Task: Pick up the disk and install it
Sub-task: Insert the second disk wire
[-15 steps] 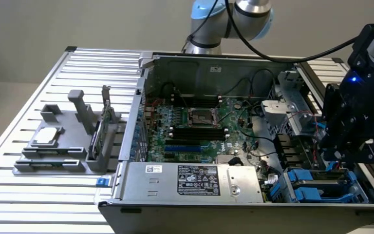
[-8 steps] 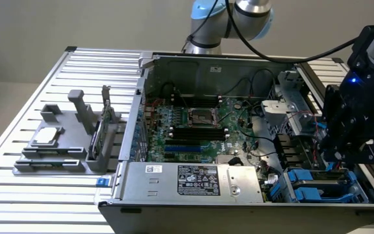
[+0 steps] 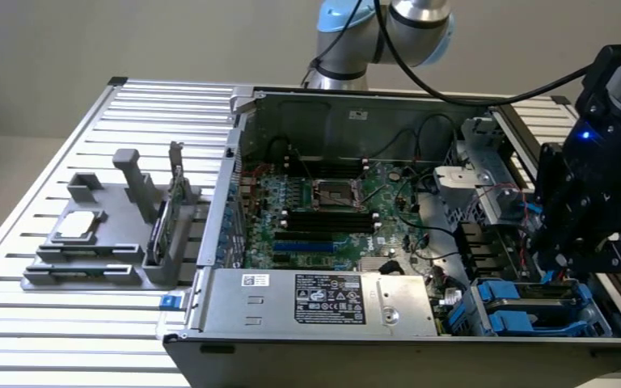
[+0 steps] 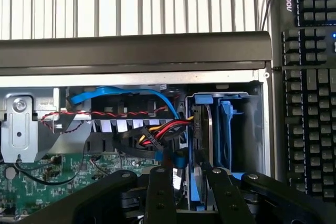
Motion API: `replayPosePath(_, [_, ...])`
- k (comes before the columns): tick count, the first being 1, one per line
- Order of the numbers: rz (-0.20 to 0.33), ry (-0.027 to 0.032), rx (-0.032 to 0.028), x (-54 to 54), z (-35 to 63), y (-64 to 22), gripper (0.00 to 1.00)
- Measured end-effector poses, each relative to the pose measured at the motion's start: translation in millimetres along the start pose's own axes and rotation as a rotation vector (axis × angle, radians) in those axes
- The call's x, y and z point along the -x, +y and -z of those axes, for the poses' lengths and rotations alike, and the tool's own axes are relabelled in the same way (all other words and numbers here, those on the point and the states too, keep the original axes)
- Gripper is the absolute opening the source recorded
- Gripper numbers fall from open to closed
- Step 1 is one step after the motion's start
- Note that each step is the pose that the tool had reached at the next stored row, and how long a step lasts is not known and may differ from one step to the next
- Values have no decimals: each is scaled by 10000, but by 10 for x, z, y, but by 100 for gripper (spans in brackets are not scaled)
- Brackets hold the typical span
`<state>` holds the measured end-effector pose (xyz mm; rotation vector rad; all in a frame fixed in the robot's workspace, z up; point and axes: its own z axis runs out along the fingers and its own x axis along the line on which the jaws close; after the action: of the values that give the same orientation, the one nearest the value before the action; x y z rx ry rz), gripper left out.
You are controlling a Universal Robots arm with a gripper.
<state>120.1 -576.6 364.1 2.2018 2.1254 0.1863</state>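
Over the drive bays at the near right corner of the open computer case (image 3: 332, 101), on the exterior view's right, hangs the gripper (image 3: 569, 263), its black fingers (image 4: 160, 195) drawn narrow around the upper edge of the disk (image 4: 202, 145). In the wrist view the disk stands on edge between the fingers, its blue carrier rails showing, already sunk well into the bay (image 4: 252, 129) beside a second blue carrier (image 4: 227, 129). Whether the fingers are truly pinching it or only bracketing it I cannot tell for certain, but they stand part open.

Just beside the bay, red, yellow and black power wires (image 4: 163, 128) and a blue data cable (image 4: 121, 94) run across toward the motherboard (image 3: 322, 210). Far off on the exterior view's left, the grey holder (image 3: 106, 234) on the slatted table (image 3: 30, 339) keeps a small silver processor chip (image 3: 78, 226).

By my judgement the pickup is done and the disk is largely seated; full seating and release remain to be confirmed
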Motion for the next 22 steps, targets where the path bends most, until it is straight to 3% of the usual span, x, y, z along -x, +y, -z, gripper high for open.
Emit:
replayPosePath(2, [4,-25,1,-2,-4,0,29])
replayPosePath(5, [9,-64,2,-5,-8,0,17])
replayPosePath(9, [15,-102,3,-8,-11,0,17])
replayPosePath(22, [16,-109,4,6,-89,-11,17])
